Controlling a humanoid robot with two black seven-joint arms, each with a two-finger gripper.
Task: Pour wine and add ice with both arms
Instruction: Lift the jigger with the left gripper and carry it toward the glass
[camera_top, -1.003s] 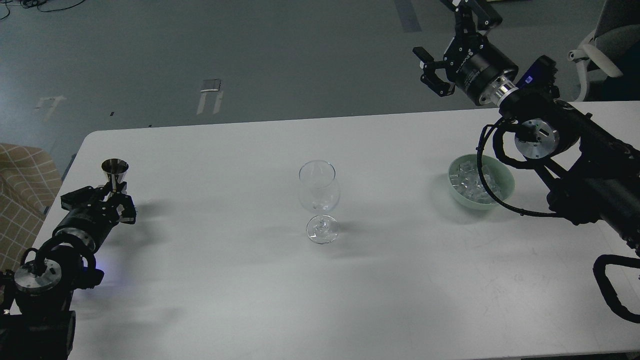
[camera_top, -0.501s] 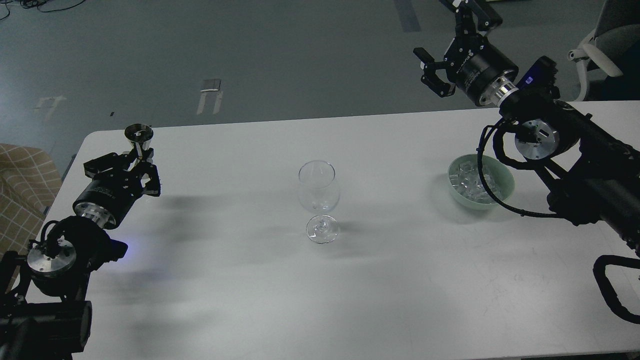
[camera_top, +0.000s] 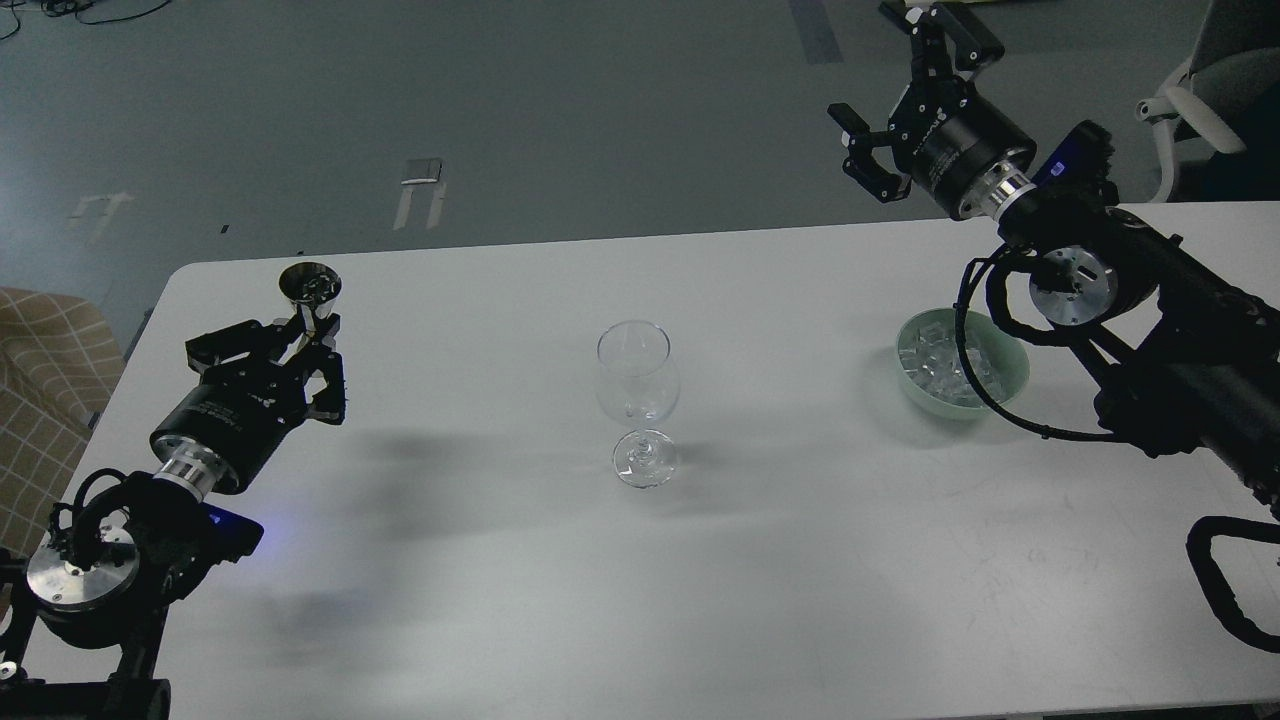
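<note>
Head view: the only view; the white tabletop (camera_top: 500, 600) fills its lower part, with an arm entering from each lower corner.
Left gripper (camera_top: 300, 345): at 9 o'clock well above the tabletop, fingers pinching the stem of a small metal cup (camera_top: 310, 285), which stands upright with its mouth up; whether it holds wine cannot be told.
Wine glass (camera_top: 638, 395): near the centre, upright on its foot, apparently empty, touching nothing.
Right gripper (camera_top: 905, 100): raised at about 1 o'clock beyond the far edge of the tabletop, fingers spread, holding nothing.
Bowl (camera_top: 1005, 350): pale green, at 3 o'clock, partly crossed by a looped cable of the right arm.
Ice (camera_top: 935, 365): clear cubes heaped inside the bowl, none outside it.
Key relation, pour: the glass lies toward 3 o'clock from the metal cup, well apart; the left arm is the nearer one, and the cup's long axis is vertical, so it would have to tip toward the glass rim once over it.
Key relation, ice: the bowl lies toward 6 o'clock from the right gripper, below and nearer the robot; the right arm is much the closer to it.
Judged step: pour not yet begun; ice untouched.
</note>
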